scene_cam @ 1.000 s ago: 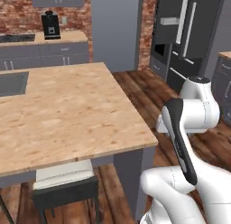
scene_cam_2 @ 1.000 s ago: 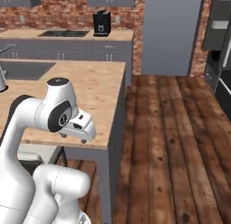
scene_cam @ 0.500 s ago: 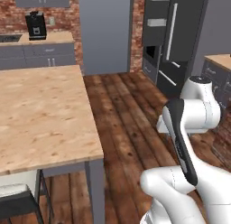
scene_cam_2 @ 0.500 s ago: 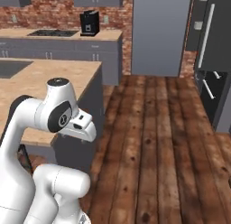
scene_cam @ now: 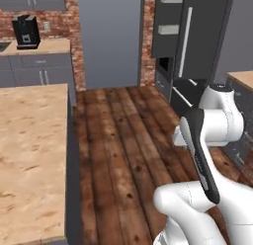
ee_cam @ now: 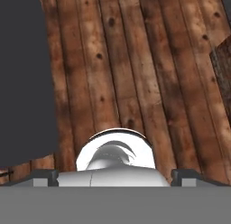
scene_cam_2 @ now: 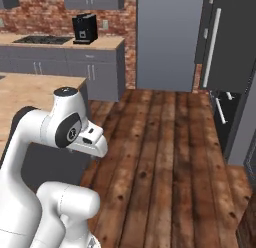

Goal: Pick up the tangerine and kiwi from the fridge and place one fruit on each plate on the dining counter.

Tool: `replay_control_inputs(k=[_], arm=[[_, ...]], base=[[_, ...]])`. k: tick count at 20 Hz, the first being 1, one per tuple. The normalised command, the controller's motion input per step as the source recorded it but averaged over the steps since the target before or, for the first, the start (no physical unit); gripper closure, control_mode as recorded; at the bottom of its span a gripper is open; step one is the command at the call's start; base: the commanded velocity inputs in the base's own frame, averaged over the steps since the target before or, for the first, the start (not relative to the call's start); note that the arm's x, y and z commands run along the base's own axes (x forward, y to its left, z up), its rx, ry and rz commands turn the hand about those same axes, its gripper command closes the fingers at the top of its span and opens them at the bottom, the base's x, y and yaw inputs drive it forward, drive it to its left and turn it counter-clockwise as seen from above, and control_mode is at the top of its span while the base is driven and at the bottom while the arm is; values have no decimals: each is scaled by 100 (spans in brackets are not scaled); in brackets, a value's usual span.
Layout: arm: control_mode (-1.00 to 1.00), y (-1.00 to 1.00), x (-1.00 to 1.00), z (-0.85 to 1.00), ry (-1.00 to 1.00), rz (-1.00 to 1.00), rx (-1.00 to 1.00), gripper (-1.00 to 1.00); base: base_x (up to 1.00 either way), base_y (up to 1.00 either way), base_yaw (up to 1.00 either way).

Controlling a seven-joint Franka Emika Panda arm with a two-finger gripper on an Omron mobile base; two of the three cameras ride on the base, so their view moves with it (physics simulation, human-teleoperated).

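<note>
At the left edge of the left base view lies the wood-grain tabletop of the dining counter, no plates in sight on it. The fridge, tall, dark and with one door open, stands at the upper right, its pale handle running vertically; tangerine and kiwi are presumably inside. In the hand view the hand points down at the floor, fingertips spread wide and empty, so the fridge lies ahead and rightward.

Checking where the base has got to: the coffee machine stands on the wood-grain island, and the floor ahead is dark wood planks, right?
Not quite. The coffee machine stands on the grey-cabinet counter against the brick wall, not on the wood-grain island, as the right base view shows. The floor ahead is dark wood planks.
</note>
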Motion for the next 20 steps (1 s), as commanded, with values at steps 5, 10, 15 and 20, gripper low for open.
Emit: replay_control_inputs(k=[5,10,15,20], arm=[[100,0,0,0,0,0,0,-100],[100,0,0,0,0,0,0,-100],[100,0,0,0,0,0,0,-100],[100,0,0,0,0,0,0,-100]], base=[[99,-3,0],[100,-5,0],[100,-5,0],[100,-26,0]])
